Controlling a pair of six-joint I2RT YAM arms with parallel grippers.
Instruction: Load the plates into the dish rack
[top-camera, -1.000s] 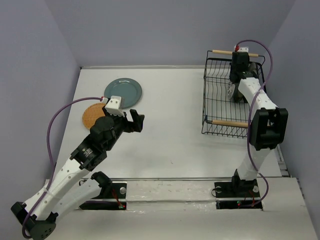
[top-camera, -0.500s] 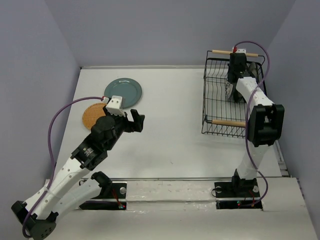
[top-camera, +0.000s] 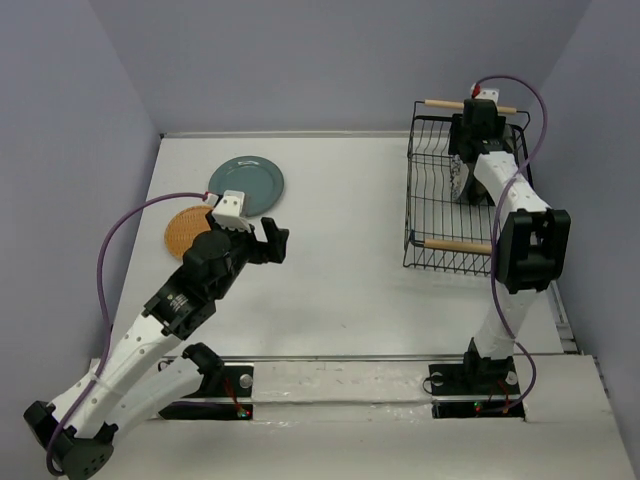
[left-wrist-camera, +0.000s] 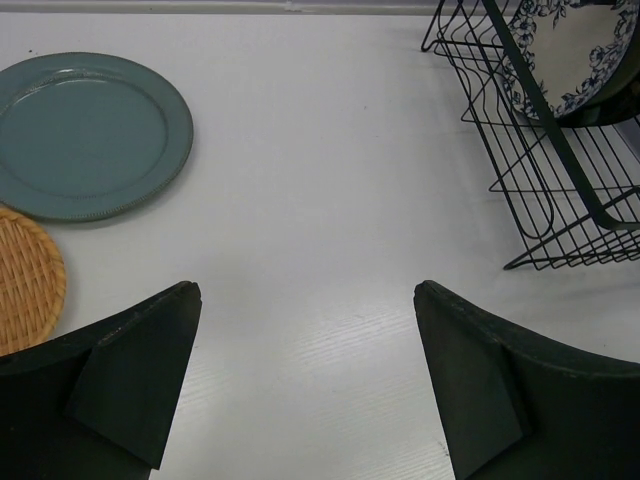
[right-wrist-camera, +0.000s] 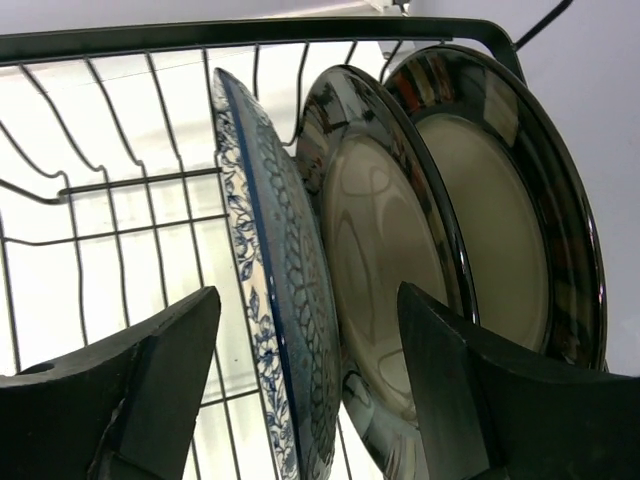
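The right gripper (right-wrist-camera: 308, 300) is spread wide astride the flowered plate (right-wrist-camera: 270, 260), seemingly not touching it. That plate stands on edge in the dish rack (right-wrist-camera: 250, 35), beside two dark-rimmed plates (right-wrist-camera: 390, 230). The left gripper (left-wrist-camera: 308, 290) hangs wide apart above the table (left-wrist-camera: 320, 150); the teal plate (left-wrist-camera: 80, 130) and the orange plate (left-wrist-camera: 25, 275) lie flat near it.

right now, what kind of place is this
Probably a robot lab workcell, not a kitchen: white table boxed by plain grey walls, two bolted arms, a dish rack as prop.
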